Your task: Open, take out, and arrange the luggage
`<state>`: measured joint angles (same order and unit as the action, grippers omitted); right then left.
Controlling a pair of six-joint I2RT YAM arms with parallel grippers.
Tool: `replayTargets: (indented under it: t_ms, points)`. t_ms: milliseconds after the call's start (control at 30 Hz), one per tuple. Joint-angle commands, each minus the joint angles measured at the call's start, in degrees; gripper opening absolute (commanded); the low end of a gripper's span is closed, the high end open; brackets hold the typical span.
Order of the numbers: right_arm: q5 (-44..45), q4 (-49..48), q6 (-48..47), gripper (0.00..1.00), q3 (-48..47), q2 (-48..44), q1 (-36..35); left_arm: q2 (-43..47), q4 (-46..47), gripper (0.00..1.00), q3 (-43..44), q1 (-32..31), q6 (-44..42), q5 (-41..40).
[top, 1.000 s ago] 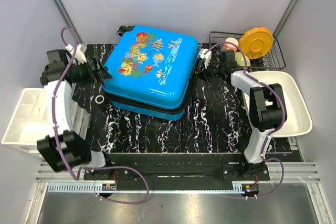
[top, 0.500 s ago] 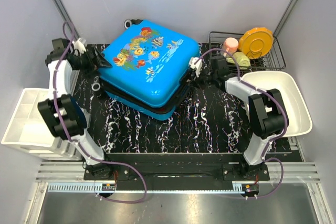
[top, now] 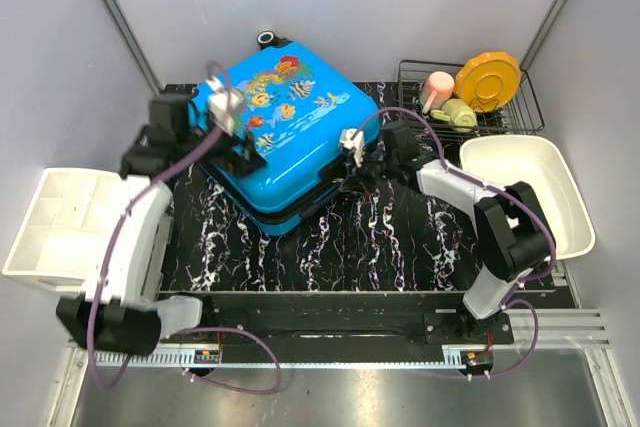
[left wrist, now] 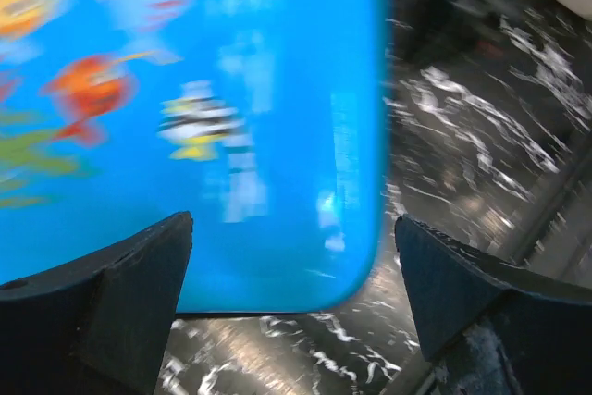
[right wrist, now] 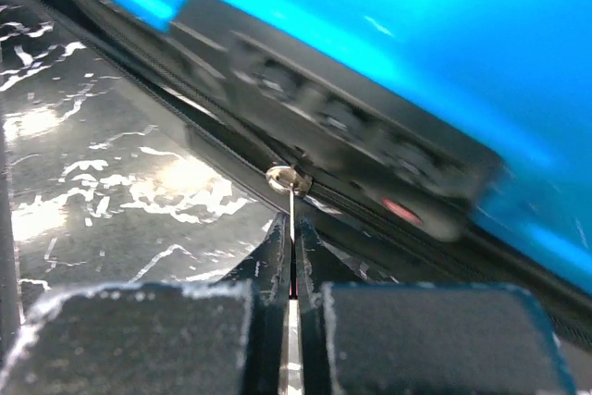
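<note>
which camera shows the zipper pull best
Right wrist: the zipper pull shows close, pinched in the shut right gripper beside the luggage. Top external: too small to see; left wrist: only the luggage's top.

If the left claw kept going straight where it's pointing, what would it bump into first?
Probably the glossy bright blue hard-shell suitcase with cartoon fish: the open left gripper points straight at it, nothing between. The gap is hard to judge.
</note>
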<state>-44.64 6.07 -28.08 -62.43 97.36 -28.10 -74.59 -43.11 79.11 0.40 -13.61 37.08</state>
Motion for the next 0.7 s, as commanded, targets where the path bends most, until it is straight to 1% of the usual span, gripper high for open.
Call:
replayTargets:
  t_ms: [0,33,67,100,167,200,233,267,333,367,467,600,667]
  points:
    - [4.4,-1.4,3.8,0.00,-4.6,-1.4,8.0,10.8,3.3,0.95,-10.3,-15.1,-6.9,-3.7]
    - [6.0,-1.5,5.1,0.00,-7.0,-0.3,9.2,11.7,4.3,0.94,-12.0,-18.1,-6.9,-5.1]
    - [6.1,-1.2,6.3,0.00,-8.0,1.5,9.5,12.4,6.5,0.94,-13.6,-24.0,-7.6,-6.6]
    - [5.9,-1.1,7.6,0.00,-8.7,2.0,9.6,12.7,7.5,0.94,-16.2,-27.0,-8.1,-10.4]
    - [4.0,-1.9,9.6,0.00,-9.3,3.0,9.1,11.6,11.1,0.91,-17.7,-33.8,-8.7,-14.1]
    - [3.9,-2.1,11.9,0.00,-9.5,3.3,8.9,10.2,12.6,0.90,-18.8,-35.0,-8.5,-15.6]
    - [3.6,-2.3,12.6,0.00,-9.7,3.4,8.5,9.5,14.2,0.86,-19.3,-36.4,-8.2,-17.4]
    - [3.7,-2.8,12.9,0.00,-9.6,3.5,8.1,8.8,16.8,0.85,-19.5,-39.3,-7.8,-19.0]
    - [4.6,-3.9,12.9,0.00,-8.6,3.3,7.8,6.2,18.7,0.84,-20.1,-42.7,-9.3,-23.6]
    - [5.2,-4.7,13.0,0.00,-8.4,3.4,7.8,5.4,22.5,0.84,-20.8,-46.2,-9.9,-25.3]
    - [7.0,-4.7,13.1,0.00,-8.6,3.4,7.8,1.0,28.7,0.84,-21.9,-50.7,-10.0,-28.9]
    - [7.4,-4.9,13.5,0.00,-8.7,3.0,7.9,-7.8,31.9,0.82,-20.8,-53.7,-11.1,-31.4]
    - [7.6,-5.0,13.7,0.00,-8.5,2.9,7.8,-10.0,35.3,0.82,-21.4,-54.2,-12.1,-32.9]
